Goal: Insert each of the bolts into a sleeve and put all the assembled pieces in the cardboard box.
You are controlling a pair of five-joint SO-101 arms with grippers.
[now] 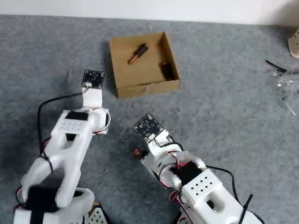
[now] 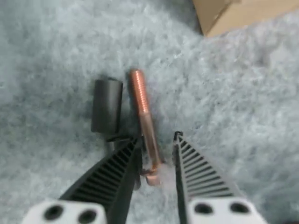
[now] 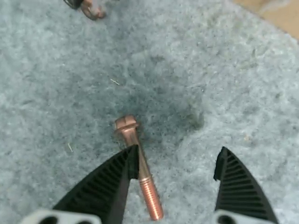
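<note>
Two copper-coloured threaded metal bolts are lying loose: one bolt (image 2: 144, 116) beside two black cylindrical sleeves (image 2: 106, 106), the other bolt (image 3: 145, 186). One open brown cardboard box (image 1: 122, 70) is holding two pieces, a sleeved bolt (image 1: 138, 52) and a dark piece (image 1: 166, 70).

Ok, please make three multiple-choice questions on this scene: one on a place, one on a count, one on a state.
1. Where do the loose black sleeves lie? A in the cardboard box; B on the grey mat beside a bolt; C in a gripper.
2. How many pieces lie in the box? A none; B two; C five.
3. The right gripper is: A open; B shut on a bolt; C shut on a sleeve.
Key: 1 B, they lie alongside the copper bolt; 2 B, two pieces show inside; 3 A, its fingers stand apart.
</note>
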